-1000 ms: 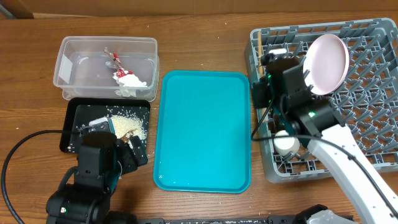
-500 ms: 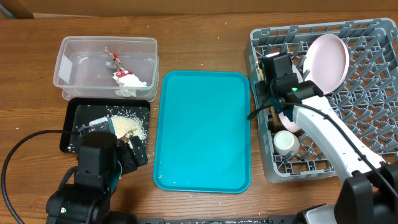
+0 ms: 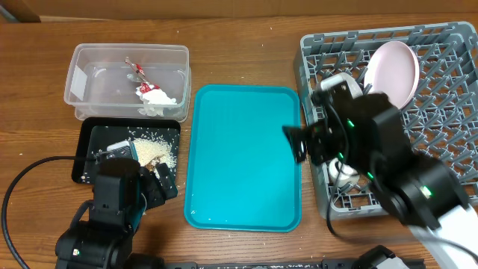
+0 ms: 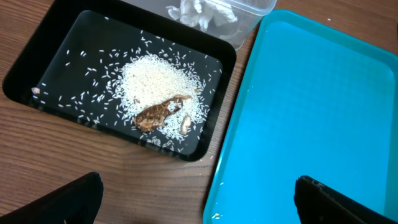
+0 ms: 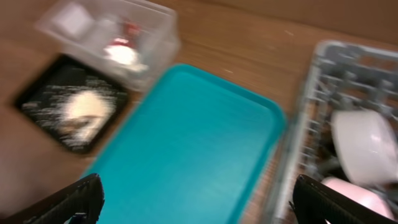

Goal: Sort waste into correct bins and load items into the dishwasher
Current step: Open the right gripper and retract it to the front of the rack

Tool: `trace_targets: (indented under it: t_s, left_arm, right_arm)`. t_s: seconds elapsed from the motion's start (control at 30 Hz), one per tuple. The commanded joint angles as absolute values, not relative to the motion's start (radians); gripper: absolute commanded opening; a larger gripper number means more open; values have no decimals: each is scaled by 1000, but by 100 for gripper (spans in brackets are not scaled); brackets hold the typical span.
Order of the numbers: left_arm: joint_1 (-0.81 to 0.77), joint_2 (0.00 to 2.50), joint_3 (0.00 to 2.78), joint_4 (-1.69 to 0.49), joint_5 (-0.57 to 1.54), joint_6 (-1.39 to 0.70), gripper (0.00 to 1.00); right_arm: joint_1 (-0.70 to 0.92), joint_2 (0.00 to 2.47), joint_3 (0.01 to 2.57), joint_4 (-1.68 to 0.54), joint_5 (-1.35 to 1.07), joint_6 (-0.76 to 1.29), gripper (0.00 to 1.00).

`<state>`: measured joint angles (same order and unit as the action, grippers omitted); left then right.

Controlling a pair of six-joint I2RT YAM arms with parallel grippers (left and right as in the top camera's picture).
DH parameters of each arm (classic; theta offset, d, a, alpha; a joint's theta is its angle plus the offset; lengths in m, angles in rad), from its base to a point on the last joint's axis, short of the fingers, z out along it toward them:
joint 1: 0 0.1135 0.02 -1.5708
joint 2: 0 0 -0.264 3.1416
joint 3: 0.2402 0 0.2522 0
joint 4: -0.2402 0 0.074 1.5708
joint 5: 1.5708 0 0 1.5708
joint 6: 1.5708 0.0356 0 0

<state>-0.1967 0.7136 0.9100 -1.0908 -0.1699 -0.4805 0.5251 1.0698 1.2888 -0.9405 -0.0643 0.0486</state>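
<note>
Pulling away from the rack (image 3: 441,112), the right end effector (image 3: 296,142) is now hanging over the teal tray's (image 3: 243,157) right edge, fingers spread wide and gripping nothing. Beside the black tray (image 4: 56,74) holding rice (image 4: 155,81), the left end effector (image 4: 199,205) is hovering, fingers apart. Inside the rack a pink bowl (image 3: 392,71) is leaning; a napkin (image 3: 157,101) is lying in the clear tub (image 3: 75,75).

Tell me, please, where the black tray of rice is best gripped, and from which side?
Probably its near long rim, from above on the robot's side. The black tray is shallow with a thin raised wall, so one of the jaws fits inside, one outside. The clear tub crowds its far edge and the teal tray its right; the near side faces only the table.
</note>
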Motion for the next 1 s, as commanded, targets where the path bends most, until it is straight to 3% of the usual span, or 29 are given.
trace_targets:
  t_s: [0.0,0.17,0.37,0.6,0.97]
  left_arm:
    - [-203,707,909,-1088,-190,-498,100]
    - [-203,707,910,-1088,-190,-498,100]
    - [-203,707,910,-1088,-190,-498,100]
    - [-203,707,910,-1088,-190,-498,100]
    - [-203,707,910,-1088,-190,-498,100]
  right_arm:
    - [555,995,1305,-955,-216,57,100]
    - [554,962,1305,-1032,-233,56,100]
    - [553,909,1305,-1042,-49,56,100]
    - [554,802,1254,-865,22,-4,100]
    - [554,513,854,-735,-30,0,100]
